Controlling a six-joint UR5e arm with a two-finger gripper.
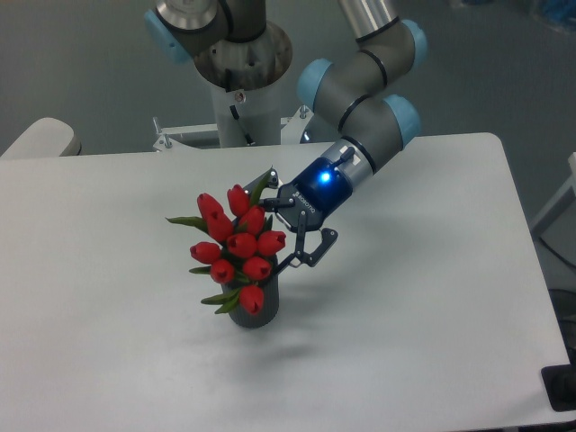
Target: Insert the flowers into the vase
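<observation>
The table (pixel 423 297), white, carried the work, with the arm (pixel 360 99) reaching down over it from its base behind the vase. Taking the vase (pixel 256 306) as the reference: it stood upright on the table, a dark grey cylinder, most of it hidden behind the blooms. The flowers (pixel 236 245) rose directly from its mouth, the bunch leaning up and to the left of it, lowest bud hanging over the front of the rim, green leaves splaying to the left. The stems could not be seen, so depth of insertion was not verifiable. The gripper (pixel 286 236) sat above and to the right of the vase, just beside the bunch, its fingers spread apart and not clamped on anything visible; one finger (pixel 317 249) showed clear of the buds, the other lay partly behind them. Judgement: the insertion step appeared at or near completion, with release in hand. The next move would call for a withdrawal up and to the right, away from the vase, without snagging a bud or tipping the top-heavy arrangement.
</observation>
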